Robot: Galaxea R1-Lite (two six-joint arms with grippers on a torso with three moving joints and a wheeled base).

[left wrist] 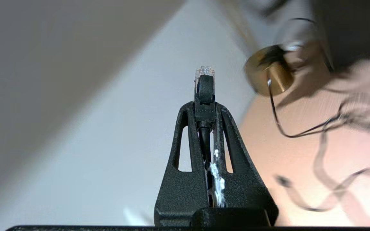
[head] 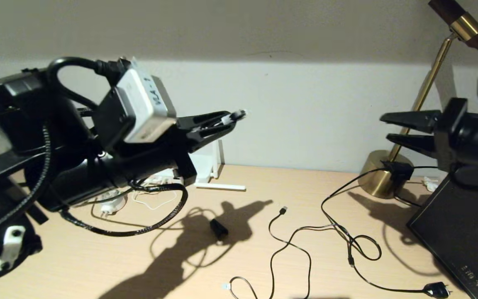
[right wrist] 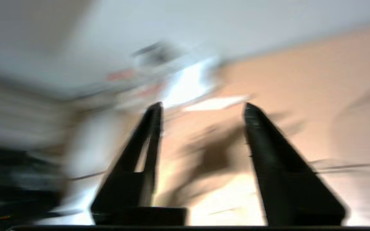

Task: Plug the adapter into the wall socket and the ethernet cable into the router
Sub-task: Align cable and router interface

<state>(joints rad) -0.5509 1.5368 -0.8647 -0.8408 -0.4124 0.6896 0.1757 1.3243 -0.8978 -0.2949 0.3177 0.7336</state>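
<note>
My left gripper [head: 232, 117] is raised above the left half of the table, shut on the ethernet cable's clear plug [left wrist: 205, 77]. The plug sticks out past the fingertips and the black cable runs back between the fingers. The router [head: 206, 166] is mostly hidden behind the left arm; one white antenna [head: 221, 187] lies on the table. A white plug piece [head: 110, 206] with a thin white cord [head: 156, 204] lies under the arm; I cannot tell whether it is the adapter. The wall socket is out of view. My right gripper [head: 386, 127] hangs open at the right, holding nothing [right wrist: 202, 107].
A small black block [head: 219, 229] lies mid-table. A black cable with a USB-like tip [head: 283, 210] and one with a black mains plug [head: 437, 289] trail over the right half. A brass lamp base [head: 382, 179] and a black box [head: 459, 232] stand at the right.
</note>
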